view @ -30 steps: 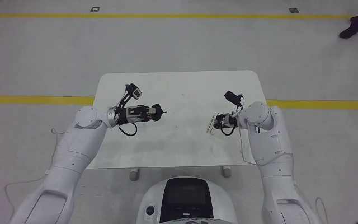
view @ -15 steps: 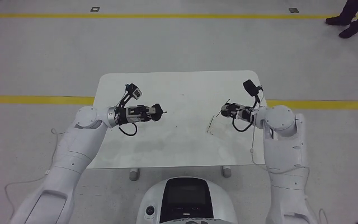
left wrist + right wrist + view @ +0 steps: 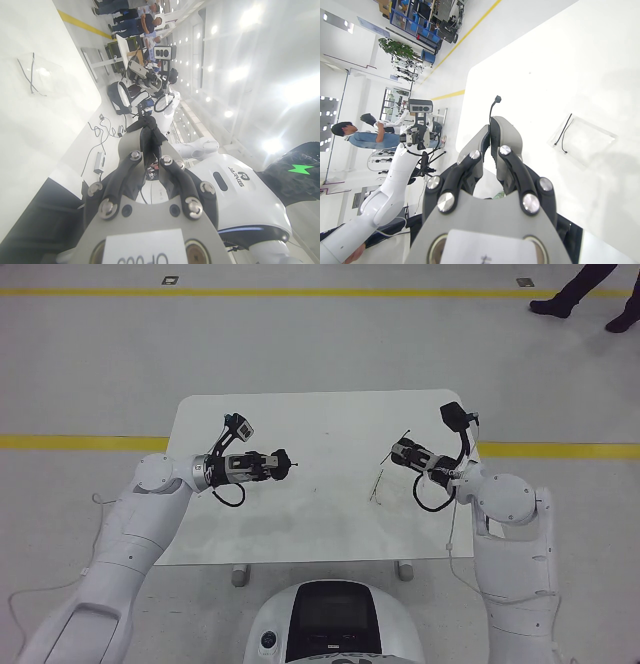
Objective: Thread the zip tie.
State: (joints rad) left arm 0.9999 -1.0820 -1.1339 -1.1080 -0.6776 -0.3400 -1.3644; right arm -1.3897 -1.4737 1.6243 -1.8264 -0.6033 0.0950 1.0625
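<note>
My right gripper (image 3: 393, 451) (image 3: 490, 130) hangs above the right part of the white table (image 3: 320, 414), shut on a thin black zip tie (image 3: 492, 110). The tie's square head (image 3: 498, 98) sticks out past the fingertips. A clear bag (image 3: 377, 486) (image 3: 585, 145) lies flat just below and nearer me, with another black zip tie (image 3: 563, 135) in it. Over the table's left half, my left gripper (image 3: 281, 463) (image 3: 150, 130) is shut on a small black piece (image 3: 149, 123) that pokes out at its tips. The two grippers point toward each other, well apart.
The bag with its ties (image 3: 32, 75) also shows in the left wrist view, near the table's rounded corner. Bare tabletop lies between the grippers. Cables and other robots stand on the floor beyond the table edge.
The right gripper rose off the clear bag with a zip tie. The left arm has kept still.
</note>
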